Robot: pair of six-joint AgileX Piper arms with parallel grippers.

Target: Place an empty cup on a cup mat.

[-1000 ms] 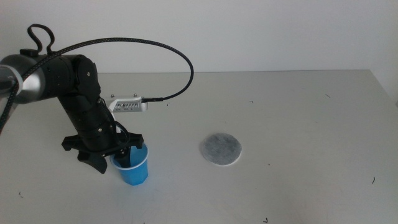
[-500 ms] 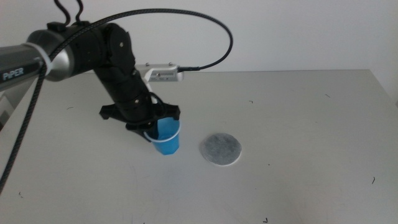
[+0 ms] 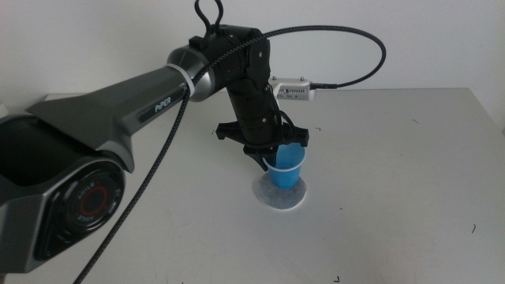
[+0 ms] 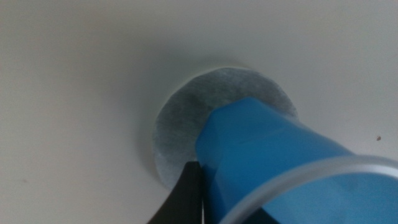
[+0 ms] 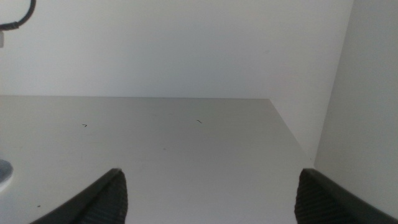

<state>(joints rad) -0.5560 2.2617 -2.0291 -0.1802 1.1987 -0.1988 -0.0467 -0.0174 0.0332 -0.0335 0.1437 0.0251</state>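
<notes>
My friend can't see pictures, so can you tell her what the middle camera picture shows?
The left gripper, on a black arm reaching in from the left, holds a bright blue cup over a round grey cup mat on a pale table. The cup's base sits over the mat, though contact is hard to judge. A black cable loops above the arm.

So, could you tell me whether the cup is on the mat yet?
Over it, contact unclear: the cup, gripped by the left gripper, sits above the cup mat.
</notes>
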